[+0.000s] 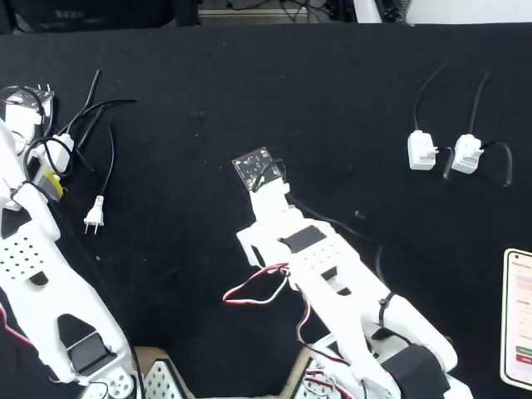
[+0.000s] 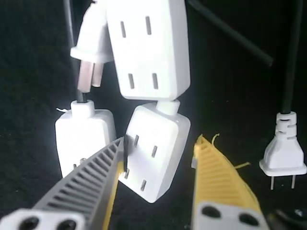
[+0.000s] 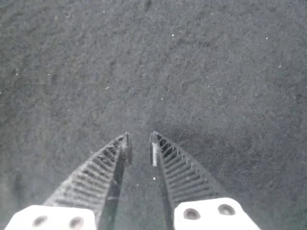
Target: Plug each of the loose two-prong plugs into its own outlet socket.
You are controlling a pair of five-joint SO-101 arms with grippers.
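A: Left gripper (image 2: pixel 160 141) state?
B: Spread. The grey finger (image 2: pixel 91 182) tip touches one edge of the small outlet block (image 2: pixel 158 163). The yellow finger (image 2: pixel 218 182) stands off the other side with a visible gap. Straddling, not pinching.
A: Where's that block?
B: Far left of the desk (image 1: pixel 249 83), in the cable cluster. It's joined to the end of a bigger outlet block (image 2: pixel 148 48) and tilted against it.
A: Plugs?
B: Neither is in a socket yet. The loose plug (image 1: pixel 94 218) lies flat on the desk on a black cable, prongs toward the arms' side. It's near the cluster, apart from the gripper. A second white plug (image 2: pixel 91 45) lies along the bigger block's side, prongs bare. They point at a third white block (image 2: pixel 84 139) with a cord entering its end.
A: Right gripper (image 3: pixel 139 141)?
B: Mid-desk, well apart from the outlets. Fingers almost together with a narrow gap, nothing between them, black desk underneath.
A: Anything else on the desk?
B: A white adapter (image 1: pixel 421 151) and a second adapter (image 1: pixel 467 154) sit side by side at far right, each with a black cable. A phone (image 1: pixel 519 320) lies at the right edge.
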